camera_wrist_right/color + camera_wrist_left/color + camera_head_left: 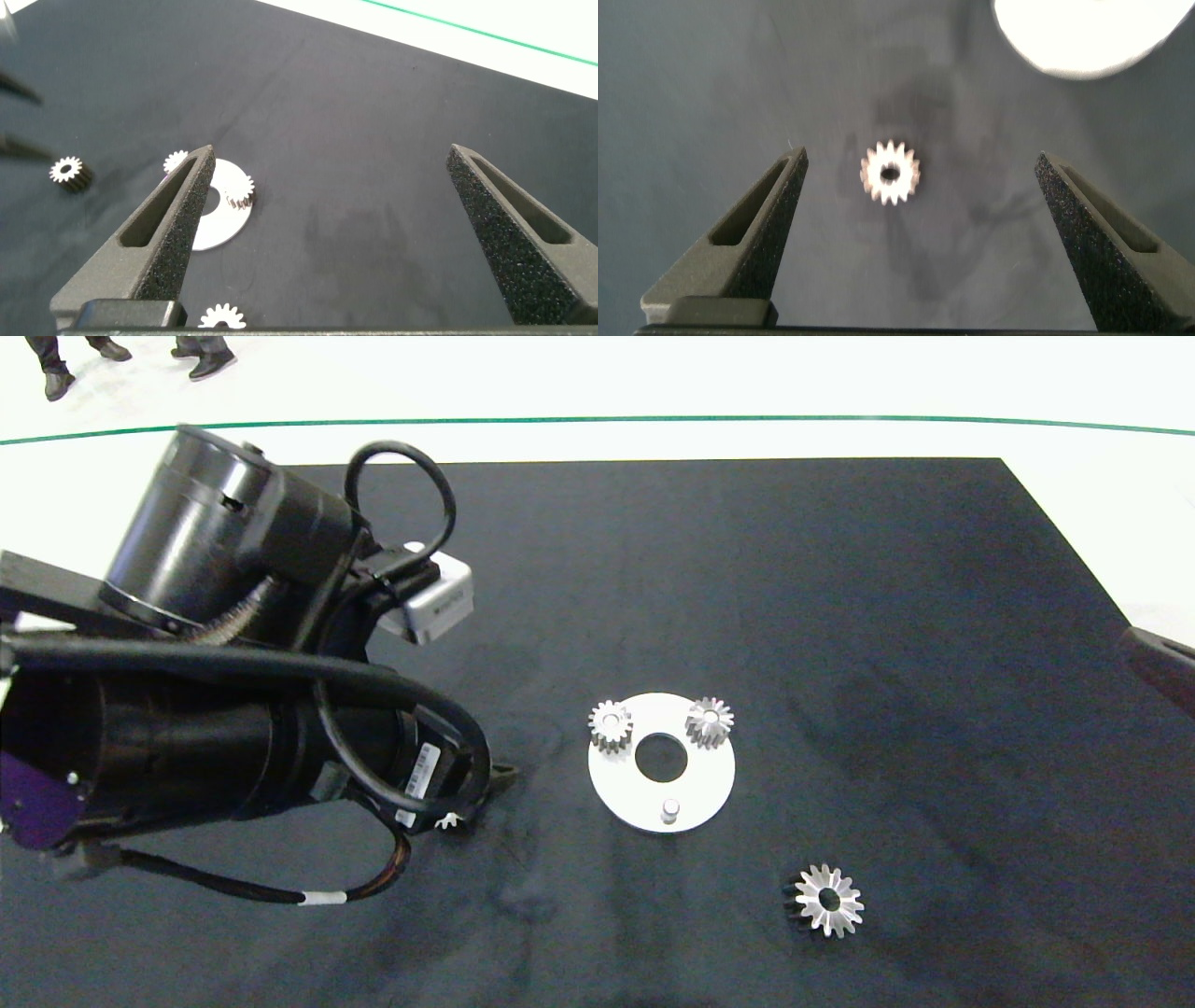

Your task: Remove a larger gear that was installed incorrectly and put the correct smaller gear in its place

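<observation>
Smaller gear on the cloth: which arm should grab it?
Left. The left gripper hangs open straight over the smaller gear; the right gripper, also open, sits away at the table's right edge.

Right gripper [327, 233] fingers spread wide above dark mat [374, 140]; white disc [217, 219] carries two small gears; smaller gear [67, 172] lies apart; larger gear [222, 317] nearby
</observation>
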Robot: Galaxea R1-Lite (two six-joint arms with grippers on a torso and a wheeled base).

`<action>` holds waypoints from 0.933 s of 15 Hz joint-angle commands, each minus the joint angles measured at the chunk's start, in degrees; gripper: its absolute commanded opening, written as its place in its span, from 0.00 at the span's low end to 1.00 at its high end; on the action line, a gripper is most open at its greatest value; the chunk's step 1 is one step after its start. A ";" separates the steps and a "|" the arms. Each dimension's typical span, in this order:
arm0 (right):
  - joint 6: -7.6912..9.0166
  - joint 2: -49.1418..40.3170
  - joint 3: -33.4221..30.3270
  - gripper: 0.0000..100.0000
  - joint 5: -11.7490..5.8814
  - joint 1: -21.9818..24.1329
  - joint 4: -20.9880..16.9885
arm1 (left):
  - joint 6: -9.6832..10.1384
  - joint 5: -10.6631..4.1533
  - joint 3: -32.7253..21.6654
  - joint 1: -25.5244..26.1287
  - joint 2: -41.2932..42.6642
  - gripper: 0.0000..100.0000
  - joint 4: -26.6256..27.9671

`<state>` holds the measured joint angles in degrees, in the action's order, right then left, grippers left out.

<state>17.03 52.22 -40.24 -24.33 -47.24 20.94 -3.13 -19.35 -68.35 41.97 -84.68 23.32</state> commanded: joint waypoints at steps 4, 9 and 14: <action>0.11 -0.11 0.16 1.00 -0.10 -0.05 0.06 | -5.04 -0.17 8.15 -3.65 -1.11 1.00 -6.36; 0.11 -0.02 0.25 1.00 -0.10 -0.05 0.06 | -4.60 0.01 12.19 -4.00 -2.16 0.95 -10.58; 0.11 -0.02 0.25 1.00 -0.10 -0.05 0.06 | -3.46 2.47 12.19 -5.76 -4.53 0.84 -13.21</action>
<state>17.01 51.93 -39.99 -24.28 -47.26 20.88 -6.53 -16.70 -56.25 36.60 -88.17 10.17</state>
